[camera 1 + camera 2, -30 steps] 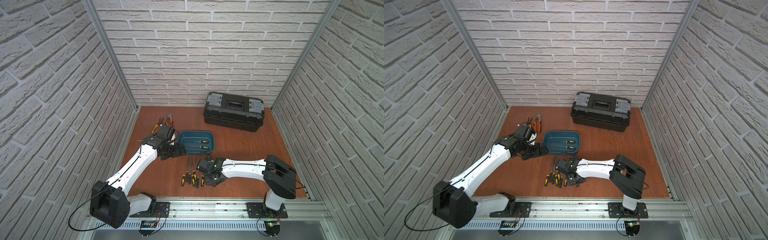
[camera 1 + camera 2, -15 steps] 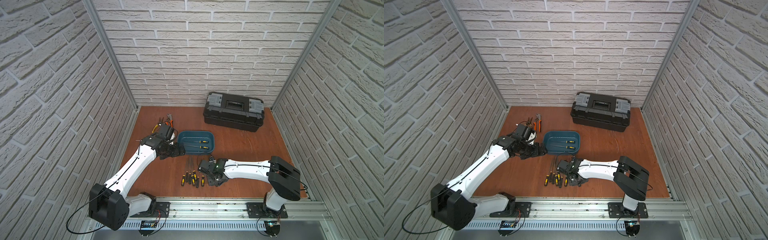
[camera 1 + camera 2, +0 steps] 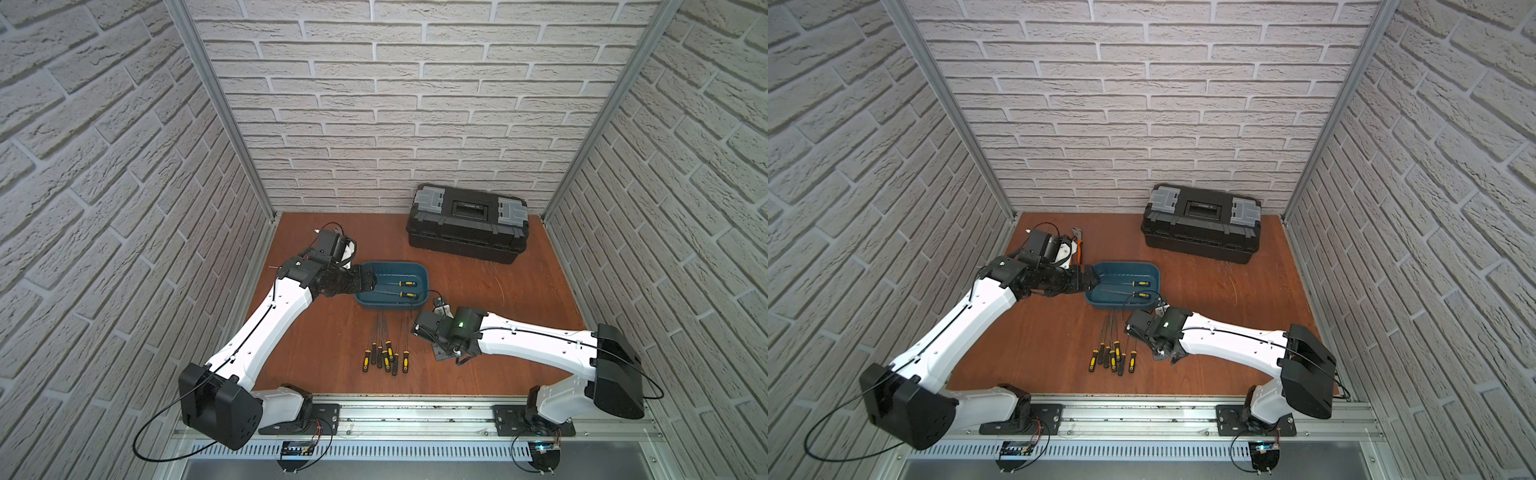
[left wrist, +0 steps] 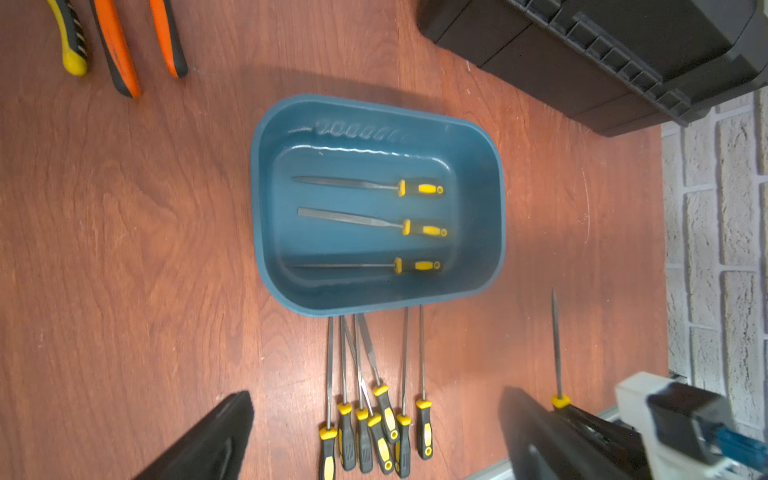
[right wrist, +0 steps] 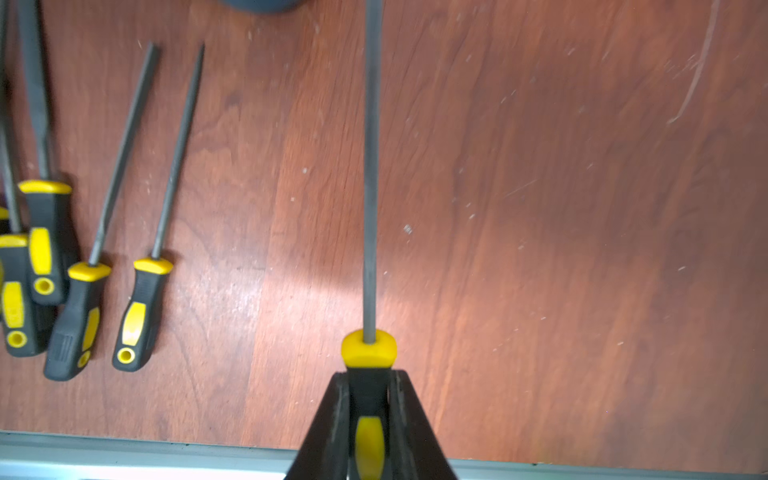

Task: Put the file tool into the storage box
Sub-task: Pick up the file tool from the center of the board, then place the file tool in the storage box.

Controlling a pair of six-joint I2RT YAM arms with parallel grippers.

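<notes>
The file tool (image 5: 370, 166) runs lengthwise away from the table's (image 5: 582, 208) front edge, tip aimed toward the back edge and ending near a front corner of the storage box (image 4: 254, 199). It is a thin, round, matte grey steel shaft with a yellow collar and a black rubbery handle with a yellow inlay. The right gripper (image 5: 368, 386) is clamped narrowly on that handle, the shaft jutting straight out ahead of the jaws. The box is glossy teal plastic with rounded corners, three files (image 4: 365, 226) lying parallel inside. The table is scratched red-brown wood grain. The loose files (image 4: 365, 415) lie beside the held one, roughly parallel to it. The left gripper (image 4: 374, 399) is spread wide.
</notes>
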